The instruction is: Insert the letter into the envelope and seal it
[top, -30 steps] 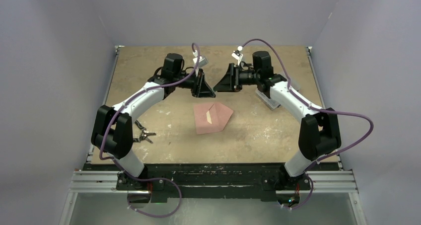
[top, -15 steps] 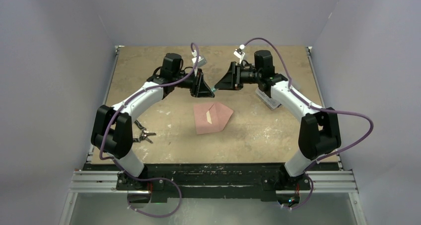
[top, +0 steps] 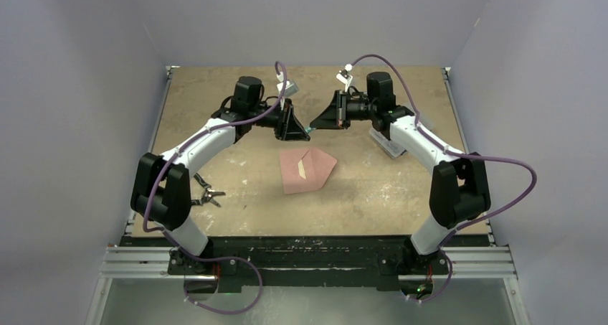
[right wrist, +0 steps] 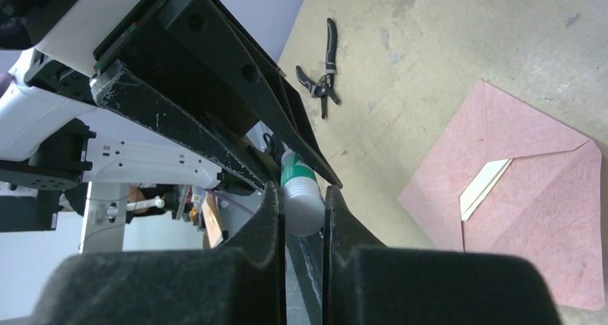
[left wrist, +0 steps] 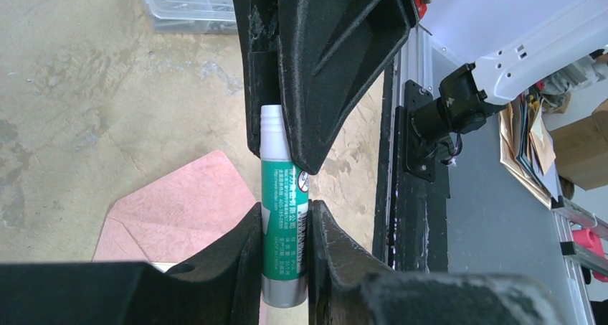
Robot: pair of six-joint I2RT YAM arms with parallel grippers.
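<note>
Table [top: 215,110]: bare particle board, scuffed, with pale stains. Envelope [top: 308,170]: lies flat mid-table, just on the near side of both grippers. It's mottled, fibrous salmon-pink paper with a five-sided outline, one end pointed, and a narrow cream strip near the middle. Pliers [top: 206,194]: dark handles, lying by the left arm. Glue stick [left wrist: 281,174]: small cylinder with a white neck and a green label; the white print is too small to read. Left gripper [left wrist: 283,217] is clamped on the labelled body. Right gripper [right wrist: 301,196] is pinched on the white end. The stick is held in the air between them.
</note>
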